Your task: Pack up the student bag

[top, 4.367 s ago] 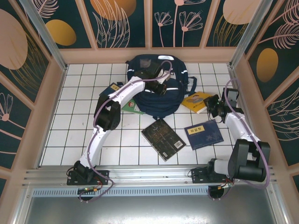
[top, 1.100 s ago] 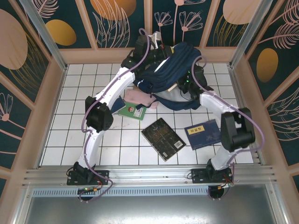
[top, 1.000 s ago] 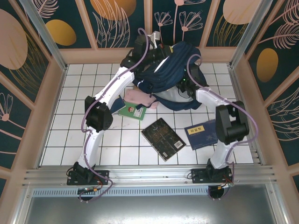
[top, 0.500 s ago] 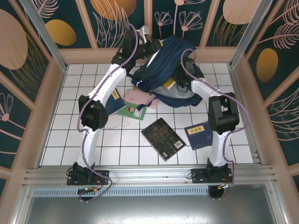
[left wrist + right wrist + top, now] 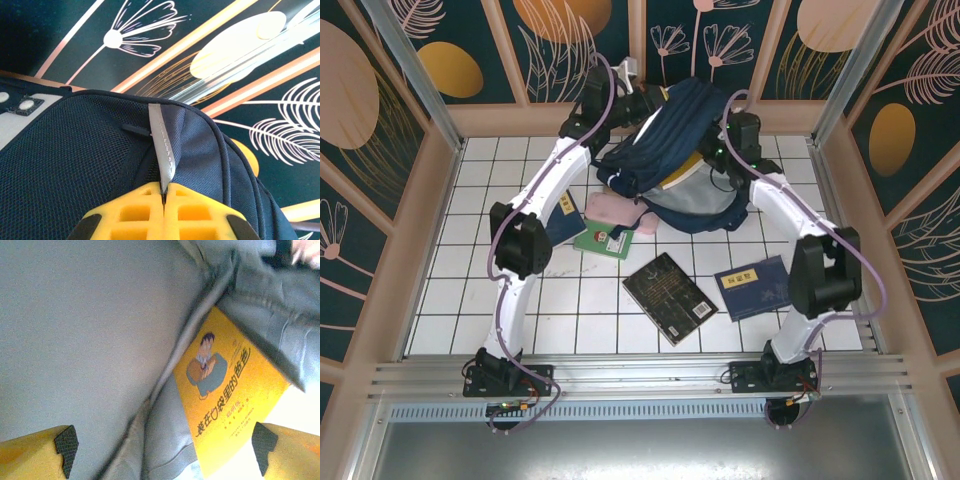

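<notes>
The left end effector [image 5: 164,192] is clenched on the grey webbing tab [image 5: 161,145] sewn into the top seam of the student bag [image 5: 75,165]; its yellow fingers meet flush with the tab pinched between them. This grip appears intended to hoist the upper edge of the bag and hold the main compartment open, since the fabric would otherwise slump and close the mouth. The right end effector [image 5: 165,440] is released: its jaws stand wide apart and grip nothing. Directly ahead of it, a yellow book [image 5: 227,395] lies partly inside the bag against the grey lining [image 5: 90,330], with one end protruding past the fabric edge. Judging from this, the book is deposited but not fully seated. In the overhead view the student bag [image 5: 670,140] sits at the far centre of the worktop [image 5: 470,280], its top raised toward the back wall by the left arm, with the right end effector [image 5: 722,160] close beside the opening. Further out, a pink item [image 5: 612,209] and a green book [image 5: 605,240] lie just beside the bag's near left edge. A black book [image 5: 669,298] and a blue book [image 5: 756,288] lie flat nearer the arm bases, apart from the bag and not yet packed.
</notes>
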### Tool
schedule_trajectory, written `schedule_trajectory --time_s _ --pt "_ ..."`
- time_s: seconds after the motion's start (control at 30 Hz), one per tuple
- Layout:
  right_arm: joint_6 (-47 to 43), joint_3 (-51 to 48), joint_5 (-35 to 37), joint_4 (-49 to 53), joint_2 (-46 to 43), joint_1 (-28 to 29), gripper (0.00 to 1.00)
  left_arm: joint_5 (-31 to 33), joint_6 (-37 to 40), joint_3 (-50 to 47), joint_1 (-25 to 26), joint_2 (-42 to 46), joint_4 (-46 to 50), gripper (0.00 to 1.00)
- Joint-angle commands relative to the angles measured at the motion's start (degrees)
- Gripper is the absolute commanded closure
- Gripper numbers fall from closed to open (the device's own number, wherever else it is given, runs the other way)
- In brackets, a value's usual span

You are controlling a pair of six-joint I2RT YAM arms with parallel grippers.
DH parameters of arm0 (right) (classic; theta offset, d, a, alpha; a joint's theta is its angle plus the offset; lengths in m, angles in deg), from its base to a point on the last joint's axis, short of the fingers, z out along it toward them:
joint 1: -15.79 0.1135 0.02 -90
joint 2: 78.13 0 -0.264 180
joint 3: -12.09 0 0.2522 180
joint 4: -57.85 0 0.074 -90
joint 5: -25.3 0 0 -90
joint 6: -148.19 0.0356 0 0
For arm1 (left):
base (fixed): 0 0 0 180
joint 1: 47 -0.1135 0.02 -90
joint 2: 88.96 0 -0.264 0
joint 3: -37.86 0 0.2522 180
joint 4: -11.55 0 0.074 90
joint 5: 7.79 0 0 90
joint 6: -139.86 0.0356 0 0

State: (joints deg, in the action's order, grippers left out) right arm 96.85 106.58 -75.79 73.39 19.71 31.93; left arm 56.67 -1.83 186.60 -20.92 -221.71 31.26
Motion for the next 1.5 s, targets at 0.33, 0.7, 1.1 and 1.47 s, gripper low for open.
schedule_trajectory --time_s 0.33,0.7,1.1,1.47 --pt "2.4 -18.0 18.6 12.5 -26.9 0.6 0.19 -2.0 2.8 4.9 3.2 -8.0 -8.0 1.00" --pt "1.5 -26.0 12.4 23.0 -43.2 0.7 0.17 -1.8 9.9 3.9 6.0 -4.8 5.4 0.50" --pt "-3.4 -39.7 -2.0 29.3 -42.5 11.0 0.17 11.3 3.5 -64.6 6.0 42.1 -3.1 0.31" --pt "-4.5 -41.2 0.4 23.7 -27.0 13.6 0.17 0.5 -15.3 -100.7 8.7 56.6 -16.5 0.28"
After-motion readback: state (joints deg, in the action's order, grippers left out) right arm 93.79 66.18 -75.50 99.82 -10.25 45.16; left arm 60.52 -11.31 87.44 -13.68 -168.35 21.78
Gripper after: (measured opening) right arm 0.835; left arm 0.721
